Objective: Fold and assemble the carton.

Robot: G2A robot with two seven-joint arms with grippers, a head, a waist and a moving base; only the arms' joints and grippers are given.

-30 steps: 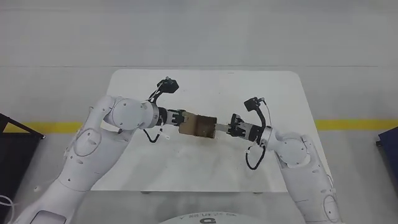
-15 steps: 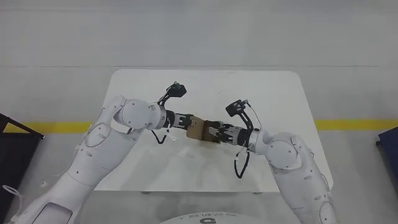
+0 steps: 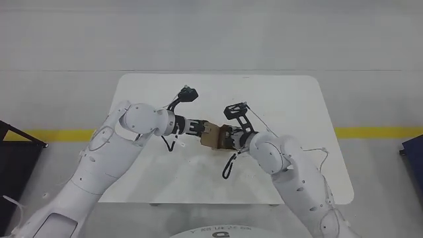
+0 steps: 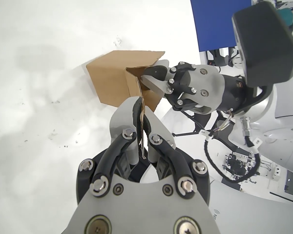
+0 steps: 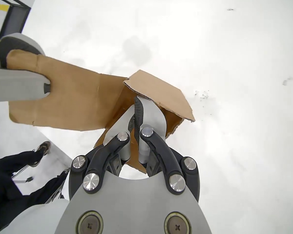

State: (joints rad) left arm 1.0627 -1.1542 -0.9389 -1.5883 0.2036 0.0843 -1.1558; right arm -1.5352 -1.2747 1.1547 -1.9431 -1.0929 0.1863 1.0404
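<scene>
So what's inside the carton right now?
The right hand pokes into the carton at its open end, its fingers shut with no wall between them. Nothing else shows there. The deeper interior is hidden by the cardboard walls.

Brown carton (image 3: 211, 135); white, dark-scuffed table (image 3: 291, 99).
</scene>
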